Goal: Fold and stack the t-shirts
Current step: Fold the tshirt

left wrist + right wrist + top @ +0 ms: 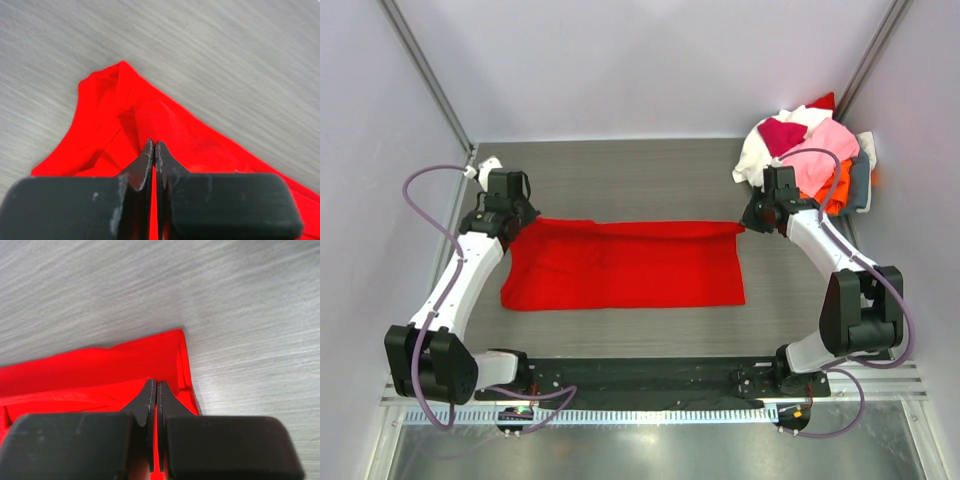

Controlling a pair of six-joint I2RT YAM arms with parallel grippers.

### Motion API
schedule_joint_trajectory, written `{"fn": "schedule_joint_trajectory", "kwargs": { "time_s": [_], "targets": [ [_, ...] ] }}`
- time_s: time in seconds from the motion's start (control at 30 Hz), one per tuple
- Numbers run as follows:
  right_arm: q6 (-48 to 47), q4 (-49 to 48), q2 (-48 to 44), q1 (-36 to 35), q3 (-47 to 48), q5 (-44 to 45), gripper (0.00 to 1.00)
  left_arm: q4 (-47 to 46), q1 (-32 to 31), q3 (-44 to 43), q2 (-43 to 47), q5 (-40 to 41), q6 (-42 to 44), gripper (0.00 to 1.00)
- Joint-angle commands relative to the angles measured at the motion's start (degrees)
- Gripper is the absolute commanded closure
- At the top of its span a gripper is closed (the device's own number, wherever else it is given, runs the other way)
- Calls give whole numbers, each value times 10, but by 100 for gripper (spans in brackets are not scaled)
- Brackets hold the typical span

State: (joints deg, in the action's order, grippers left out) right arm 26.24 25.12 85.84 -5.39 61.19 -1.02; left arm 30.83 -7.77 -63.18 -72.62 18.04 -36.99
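1. Matte black, the left gripper (154, 146) fills the bottom of its wrist view, jaws pressed together on a thin strip of the red t-shirt (165, 125) (a raised fold sits just ahead of the tips).
2. Same for the right gripper (154, 385), clamped on the shirt's edge beside a squared corner.
3. Only the top view shows the whole shirt: a long, smooth rectangle across mid-frame, pinched at both upper corners.
4. Under it, the table (620, 170) is grey and finely streaked.
5. Upper right of the top view: a crumpled pile of t-shirts (805, 150), pink, white, magenta, orange.
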Motion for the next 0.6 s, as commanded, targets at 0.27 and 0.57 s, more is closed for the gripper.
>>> {"fn": "schedule_joint_trajectory", "kwargs": {
  "time_s": [0.27, 0.57],
  "targets": [
    [29, -47, -77, 3, -87, 49, 99, 13, -3, 93, 65, 5, -17, 100],
    [86, -136, -132, 3, -216, 28, 99, 19, -3, 165, 138, 12, -42, 100]
  ]
}}
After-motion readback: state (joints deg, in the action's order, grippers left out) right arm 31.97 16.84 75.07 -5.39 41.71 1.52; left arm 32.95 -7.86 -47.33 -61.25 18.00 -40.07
